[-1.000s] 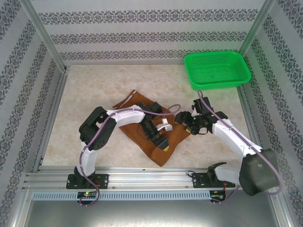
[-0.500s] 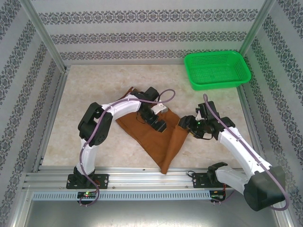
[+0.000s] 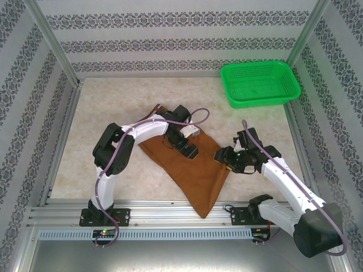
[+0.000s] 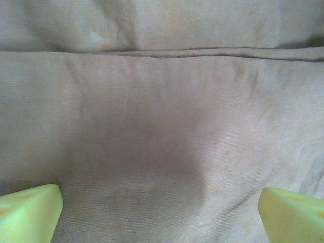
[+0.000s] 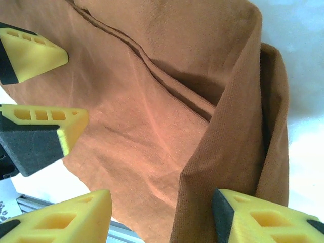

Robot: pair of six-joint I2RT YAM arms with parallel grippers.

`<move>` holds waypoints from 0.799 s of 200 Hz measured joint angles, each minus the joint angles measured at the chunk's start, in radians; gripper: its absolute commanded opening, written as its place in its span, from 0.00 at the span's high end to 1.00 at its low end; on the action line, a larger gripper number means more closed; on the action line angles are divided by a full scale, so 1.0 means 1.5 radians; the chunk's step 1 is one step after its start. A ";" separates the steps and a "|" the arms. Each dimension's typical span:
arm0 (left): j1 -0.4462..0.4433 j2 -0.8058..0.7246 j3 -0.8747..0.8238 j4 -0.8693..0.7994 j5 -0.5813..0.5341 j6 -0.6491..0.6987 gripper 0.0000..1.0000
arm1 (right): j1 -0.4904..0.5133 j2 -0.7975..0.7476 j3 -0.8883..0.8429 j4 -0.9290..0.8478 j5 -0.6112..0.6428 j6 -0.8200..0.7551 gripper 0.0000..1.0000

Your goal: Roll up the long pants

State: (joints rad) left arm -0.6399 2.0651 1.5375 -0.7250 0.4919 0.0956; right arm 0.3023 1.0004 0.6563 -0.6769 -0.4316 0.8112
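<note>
Farther back, green basket, well apart from long pants

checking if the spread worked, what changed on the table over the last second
The rust-brown cloth long pants lie spread longer, the near tip now reaching further toward the near side. The left gripper moved toward the far side, fingers open over the cloth. The right gripper drew back toward the near right, a raised fold between its fingers. The green plastic mesh basket stayed put.
</note>
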 measured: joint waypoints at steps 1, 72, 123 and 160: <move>0.000 0.000 0.000 0.000 0.000 0.000 0.00 | 0.000 -0.001 -0.001 0.000 0.000 0.000 0.44; 0.089 0.090 0.115 -0.030 0.053 -0.011 0.00 | 0.002 -0.002 -0.028 -0.003 0.000 0.000 0.44; 0.133 0.254 0.403 -0.087 0.030 -0.004 0.00 | 0.006 0.001 -0.028 -0.016 0.029 0.007 0.40; 0.127 0.205 0.354 -0.079 -0.022 -0.015 0.00 | 0.049 -0.024 -0.031 -0.005 0.050 0.051 0.39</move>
State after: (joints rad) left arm -0.4500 2.3734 2.0678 -0.8429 0.4591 0.0731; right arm 0.3763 0.9649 0.6106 -0.6838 -0.3573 0.8871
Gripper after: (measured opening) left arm 0.998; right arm 0.611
